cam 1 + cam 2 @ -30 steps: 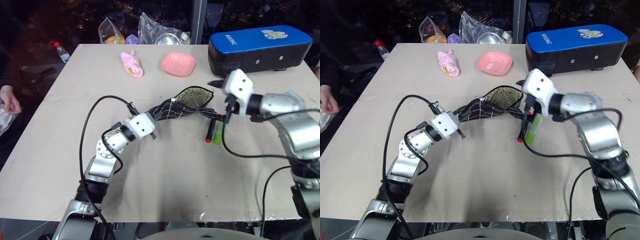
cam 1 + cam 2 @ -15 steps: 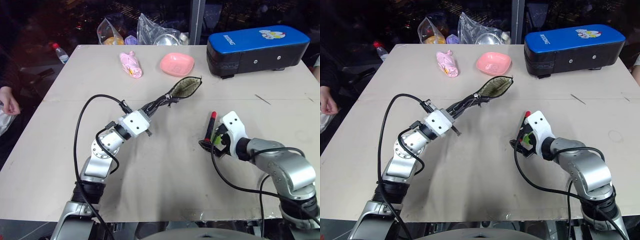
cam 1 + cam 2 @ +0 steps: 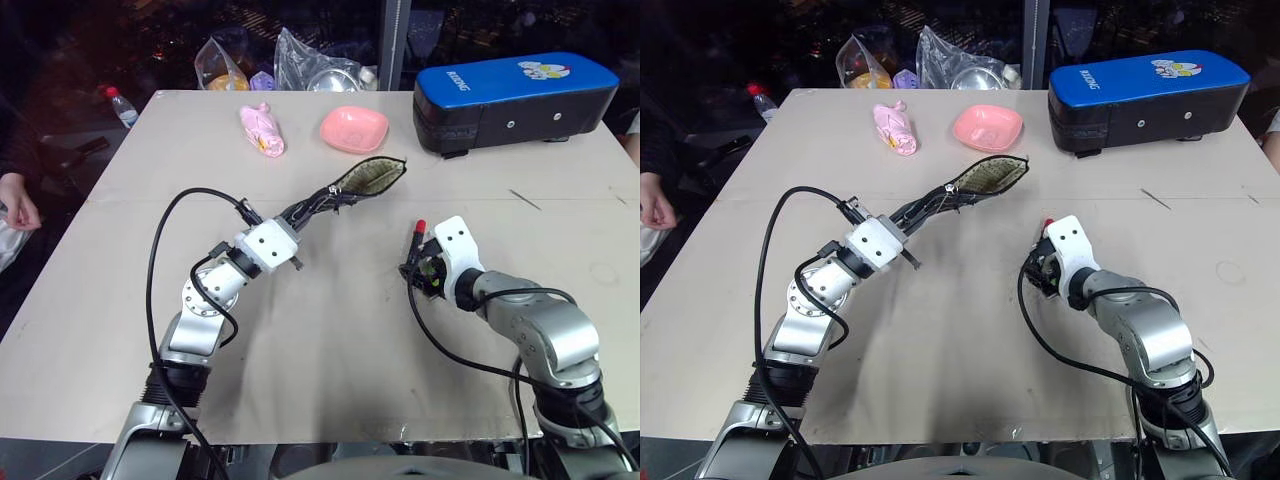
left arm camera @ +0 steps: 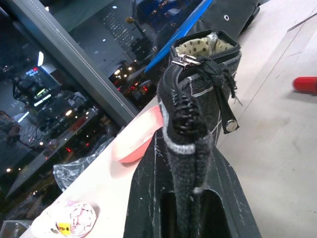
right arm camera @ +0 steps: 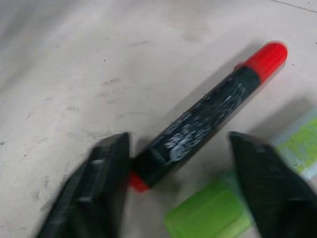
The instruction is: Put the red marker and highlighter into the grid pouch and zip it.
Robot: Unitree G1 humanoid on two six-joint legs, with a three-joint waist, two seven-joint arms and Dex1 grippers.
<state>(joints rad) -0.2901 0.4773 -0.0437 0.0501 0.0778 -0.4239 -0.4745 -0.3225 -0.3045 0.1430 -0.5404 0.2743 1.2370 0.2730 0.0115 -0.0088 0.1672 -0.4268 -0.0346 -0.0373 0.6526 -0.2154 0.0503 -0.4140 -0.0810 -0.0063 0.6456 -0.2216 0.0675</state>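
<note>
the red marker (image 5: 208, 116), black-barrelled with red ends, lies on the tabletop (image 3: 330, 340) between the fingers of the right pincer (image 5: 178, 183), which stand apart around it; whether one finger touches the marker's near end cannot be told. the light-green highlighter (image 5: 208, 213) lies just beside the marker. the right pincer is angled down to the tabletop. the grid pouch (image 3: 345, 190), mouth open, is held raised by the closed left pincer (image 4: 190, 203), its arm stretched forward.
</note>
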